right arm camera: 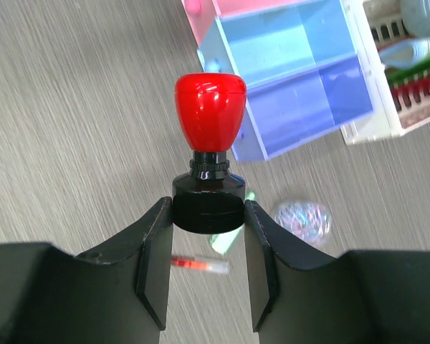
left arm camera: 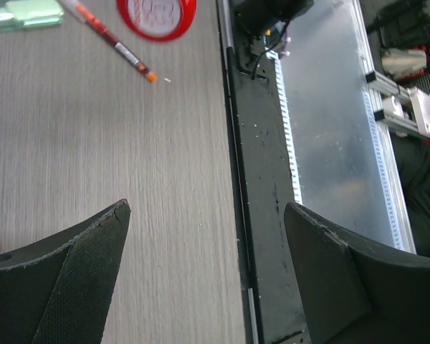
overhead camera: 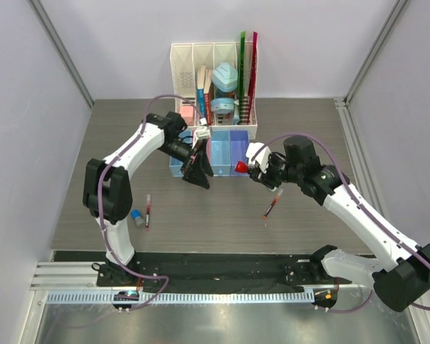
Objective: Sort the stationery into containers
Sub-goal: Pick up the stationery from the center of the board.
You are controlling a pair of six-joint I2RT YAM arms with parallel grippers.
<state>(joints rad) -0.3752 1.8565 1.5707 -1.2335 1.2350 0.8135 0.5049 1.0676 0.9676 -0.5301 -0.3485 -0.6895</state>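
Right hand clamps a red-topped stamp by its black base, just beside the row of bins; left hand hangs open above the table.

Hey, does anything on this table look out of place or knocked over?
Nothing spilled or damaged. Only unsorted strays: a thin red pen and a small blue-capped cylinder lie near the left arm, another red pen near the right pincer, which holds a red-knobbed black stamp.

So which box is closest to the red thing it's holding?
The purple bin, at the row's right end: the red-topped stamp in the right gripper hangs by it; the others sit further left.
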